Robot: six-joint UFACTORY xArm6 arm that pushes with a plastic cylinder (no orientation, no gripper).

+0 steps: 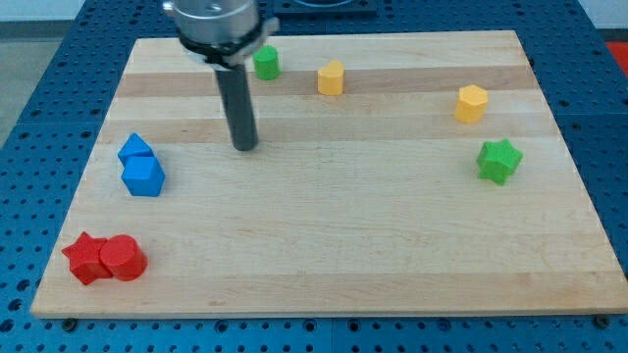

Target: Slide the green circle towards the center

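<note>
Approach step: my tip sits below-left of green circle, no hand fitted; next needs getting above it

Bright, even overhead light fills the frame. The wooden board shows no harsh glare, and blocks cast only short, soft shadows at their bases. Focus is slightly soft throughout; the rod's mount at upper left looks blurred.
</note>
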